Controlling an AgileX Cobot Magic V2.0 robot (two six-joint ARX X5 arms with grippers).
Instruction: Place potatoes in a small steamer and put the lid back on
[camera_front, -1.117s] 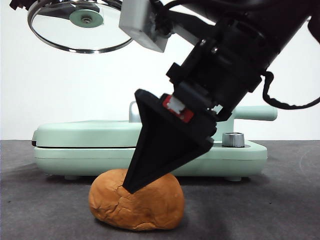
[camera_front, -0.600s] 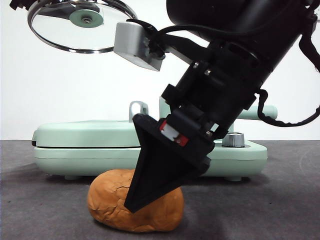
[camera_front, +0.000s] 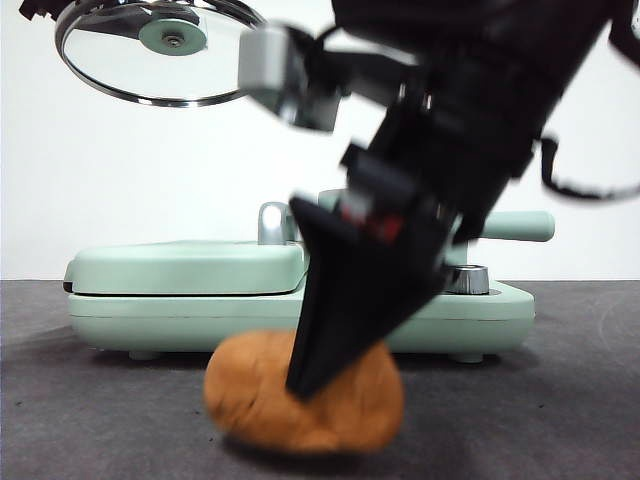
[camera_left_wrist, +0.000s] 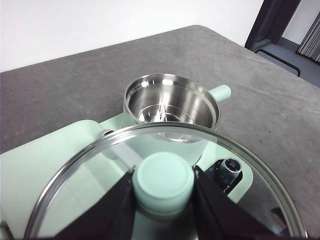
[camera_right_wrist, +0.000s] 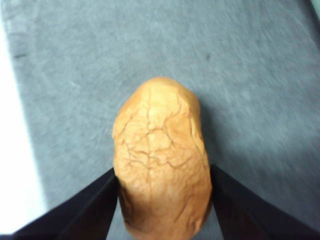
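Observation:
The potatoes (camera_front: 250, 395) are one orange-brown cracked lump at the front of the grey table. My right gripper (camera_front: 330, 370) comes down from the upper right and is shut on it; in the right wrist view its jaws (camera_right_wrist: 163, 172) press both sides of the lump (camera_right_wrist: 160, 145). My left gripper (camera_left_wrist: 163, 180) is shut on the mint-green knob of the clear glass lid (camera_left_wrist: 250, 180) and holds it high at the upper left (camera_front: 160, 55). The small steamer (camera_left_wrist: 170, 102) stands open and empty below the lid; in the front view only its side handle (camera_front: 515, 226) shows behind the right arm.
A flat mint-green griddle (camera_front: 190, 280) with a closed cover stretches across the middle of the table behind the lump. A steel dial (camera_front: 466, 279) sits on its base near the steamer. Bare grey table lies around the lump.
My right gripper has closed on the lump and shifted it to the right and slightly up; the picture is blurred by the motion. The left gripper with the lid has stayed in place.

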